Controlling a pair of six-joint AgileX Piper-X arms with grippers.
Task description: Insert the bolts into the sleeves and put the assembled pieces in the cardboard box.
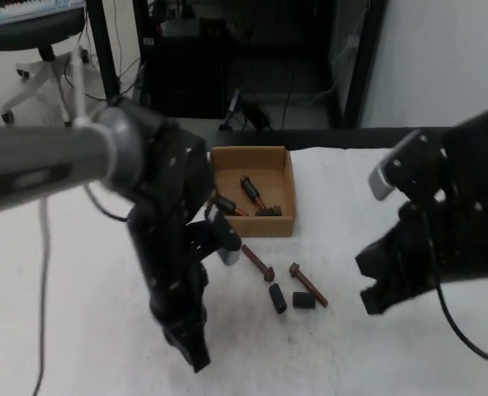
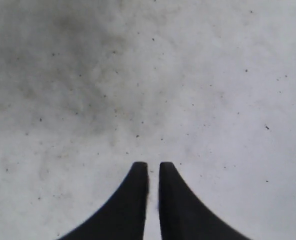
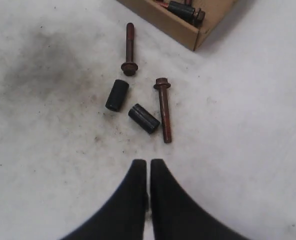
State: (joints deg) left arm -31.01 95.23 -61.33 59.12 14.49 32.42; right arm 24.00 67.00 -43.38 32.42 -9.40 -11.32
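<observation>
The high camera sits behind both arms, looking forward and down across the white bench, with the room beyond. The left wrist camera looks closely down past the left gripper at speckled bench surface. The right wrist camera looks down past the right gripper. It shares the loose bolts, sleeves and cardboard box corner with the high view.

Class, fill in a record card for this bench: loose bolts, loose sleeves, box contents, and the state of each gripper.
Loose bolts: two, lying on the bench
Loose sleeves: two, beside the bolts, not yet fitted
Cardboard box: holds at least two assembled pieces
Left gripper: shut, empty, over bare bench
Right gripper: shut, empty, near the loose parts
</observation>
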